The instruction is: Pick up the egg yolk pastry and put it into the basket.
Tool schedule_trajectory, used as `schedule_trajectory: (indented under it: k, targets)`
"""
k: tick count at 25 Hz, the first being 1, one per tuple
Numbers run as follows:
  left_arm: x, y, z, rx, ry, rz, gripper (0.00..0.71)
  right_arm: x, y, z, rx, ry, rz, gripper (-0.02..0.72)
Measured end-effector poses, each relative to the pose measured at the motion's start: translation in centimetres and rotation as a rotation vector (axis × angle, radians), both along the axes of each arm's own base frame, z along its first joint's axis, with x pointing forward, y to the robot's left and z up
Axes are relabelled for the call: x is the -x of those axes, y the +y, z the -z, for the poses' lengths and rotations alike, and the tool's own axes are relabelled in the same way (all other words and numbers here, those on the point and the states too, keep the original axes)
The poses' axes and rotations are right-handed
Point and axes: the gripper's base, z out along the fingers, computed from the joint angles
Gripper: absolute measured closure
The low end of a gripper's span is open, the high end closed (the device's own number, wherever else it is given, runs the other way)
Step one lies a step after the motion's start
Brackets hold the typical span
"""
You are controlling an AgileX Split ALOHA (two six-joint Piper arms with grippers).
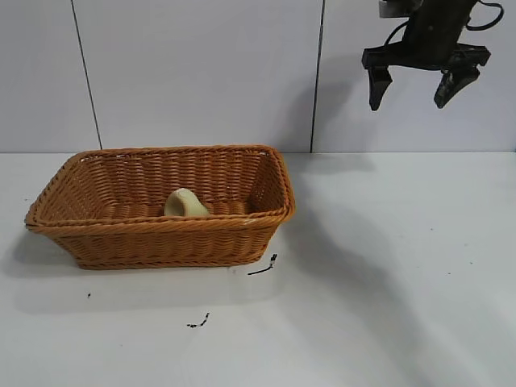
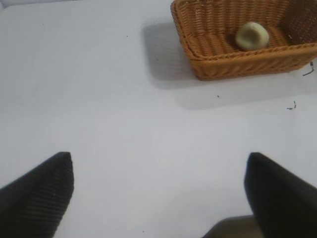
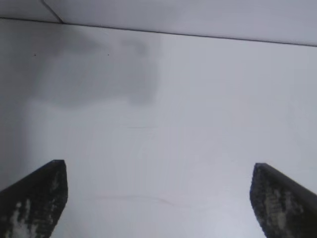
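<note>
The pale yellow-cream egg yolk pastry point(image 1: 185, 203) lies inside the orange-brown wicker basket point(image 1: 161, 242) at the left of the table. It also shows in the left wrist view point(image 2: 251, 35), resting on the floor of the basket point(image 2: 237, 64). My right gripper point(image 1: 413, 87) hangs high at the upper right, open and empty, far from the basket. In the right wrist view the right gripper point(image 3: 158, 196) is wide open over bare table. My left gripper point(image 2: 159, 191) is open and empty over bare table, away from the basket; it does not show in the exterior view.
Small black marks point(image 1: 263, 268) lie on the white table just in front of the basket, with another mark point(image 1: 198, 322) nearer the front. A white panelled wall stands behind the table.
</note>
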Motion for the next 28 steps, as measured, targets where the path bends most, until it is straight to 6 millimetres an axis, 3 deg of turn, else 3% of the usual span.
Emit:
schedule_trajectory:
  k: [4,8,14,17,21,28]
  targets:
    - [0.0,0.0,0.0,0.0,0.0,0.0,0.014,1.7,-0.1,-2.0,0.0,0.008,0.0,0.01]
    - [0.0,0.0,0.0,0.0,0.0,0.0,0.014,5.2,-0.3,-5.6,-0.002,0.005,0.0,0.01]
    - [0.0,0.0,0.0,0.0,0.0,0.0,0.014,13.9,-0.9,-10.8,-0.007,0.001,-0.001,0.01]
    - [0.0,0.0,0.0,0.0,0.0,0.0,0.014,19.3,-1.2,-11.8,-0.006,0.012,0.0,0.01]
    - [0.0,0.0,0.0,0.0,0.0,0.0,0.014,26.9,-1.6,-12.2,-0.013,0.003,-0.013,0.01]
    - [0.0,0.0,0.0,0.0,0.0,0.0,0.014,38.8,-2.1,-8.1,-0.048,-0.035,-0.026,0.01]
